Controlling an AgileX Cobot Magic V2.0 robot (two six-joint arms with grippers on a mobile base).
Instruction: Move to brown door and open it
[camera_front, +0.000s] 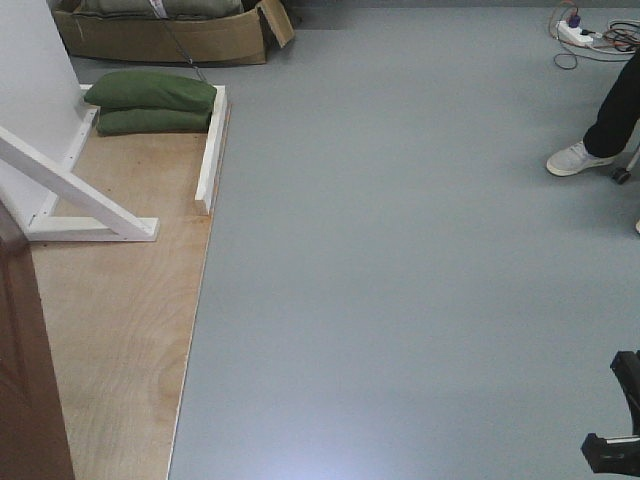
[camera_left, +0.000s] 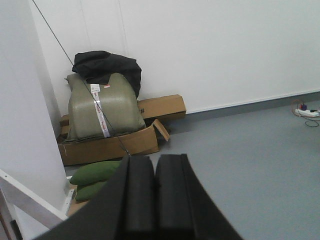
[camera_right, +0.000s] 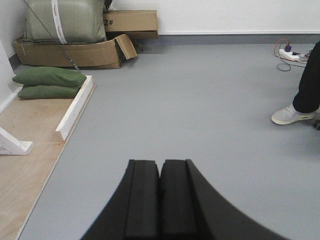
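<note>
Brown door (camera_front: 25, 380) stands upright at far left, off the base's left side. Left gripper (camera_left: 155, 170) likely nearer than right gripper (camera_right: 160, 172). Both jaws pressed together, holding nothing.

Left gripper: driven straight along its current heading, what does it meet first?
Probably the open cardboard box holding the olive sack, dead ahead of the left gripper. Green sandbags and grey floor show lower down between. Depth is unclear; it might pass the flap and reach the white wall.
</note>
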